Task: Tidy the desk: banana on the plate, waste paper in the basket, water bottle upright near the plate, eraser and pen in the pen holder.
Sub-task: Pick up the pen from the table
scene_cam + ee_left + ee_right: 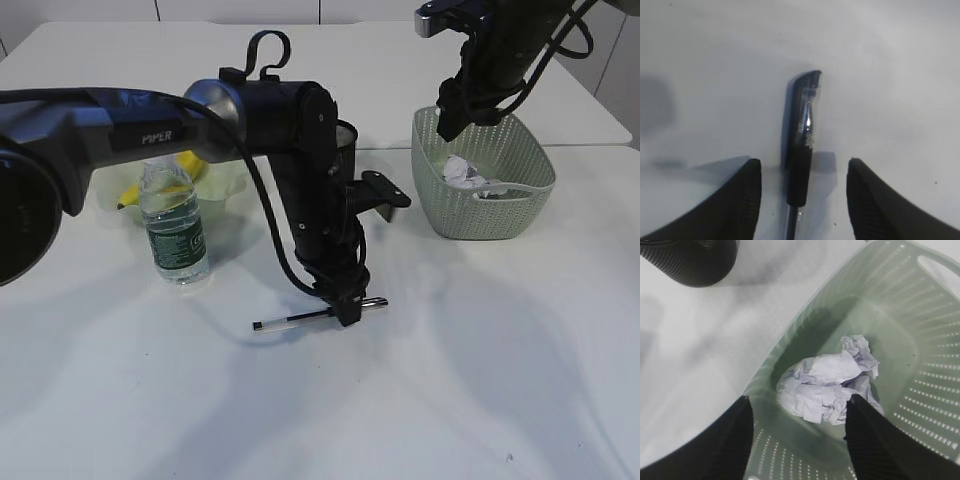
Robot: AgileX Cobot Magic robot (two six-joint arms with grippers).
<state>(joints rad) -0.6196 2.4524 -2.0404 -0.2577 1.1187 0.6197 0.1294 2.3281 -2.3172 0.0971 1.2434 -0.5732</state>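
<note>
A black pen [300, 319] [802, 145] lies flat on the white desk [480, 350]. My left gripper [348, 312] [804, 162] is down over its grip end, open, a finger on each side with gaps. The waste paper [462, 172] [825, 385] rests inside the green basket [480, 215] [920, 305]. Above it hangs my right gripper [450, 115] [800, 400], open and empty. The banana [190, 165] lies on the plate [228, 182]. The water bottle [175, 225] stands upright just in front of the plate. The pen holder [347, 140] [695, 260] is mostly hidden behind my left arm. The eraser is out of view.
My left arm [300, 150] stretches across the middle of the desk from the left and blocks the view of the area between the plate and the basket. The desk's back edge runs just behind the basket.
</note>
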